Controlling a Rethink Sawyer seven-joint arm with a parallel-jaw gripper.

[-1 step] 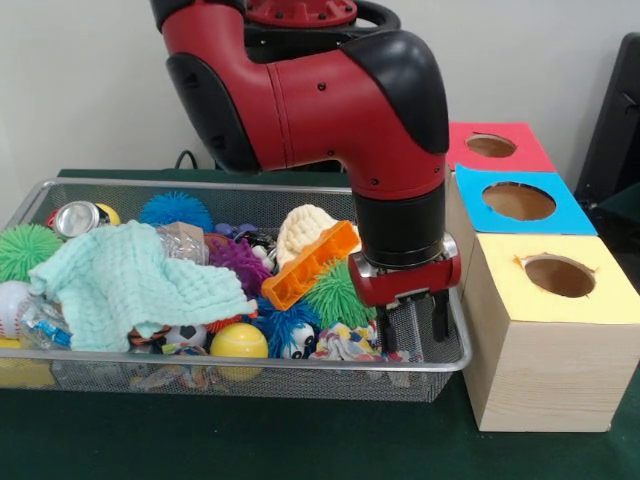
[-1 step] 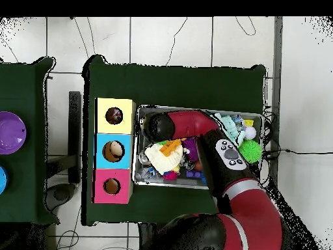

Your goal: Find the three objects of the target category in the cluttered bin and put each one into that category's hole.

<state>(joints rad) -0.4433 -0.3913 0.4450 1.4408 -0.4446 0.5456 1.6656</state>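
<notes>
gripper [image 1: 412,322] fingers spread, empty | low in bin [image 1: 440,366] (end nearest yellow hole [image 1: 559,275]) | over rope toy [image 1: 345,343]

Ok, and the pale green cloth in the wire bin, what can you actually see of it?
The mint-green cloth looks like soft, crinkled muslin with a quilted grid texture. It lies crumpled and draped over the toys in the left half of the wire mesh bin in the front view, folds hanging toward the near rim. A crushed can sits just behind it, a yellow ball peeks from under its lower edge, and a purple spiky ball borders it. The claw is well clear of it.
</notes>
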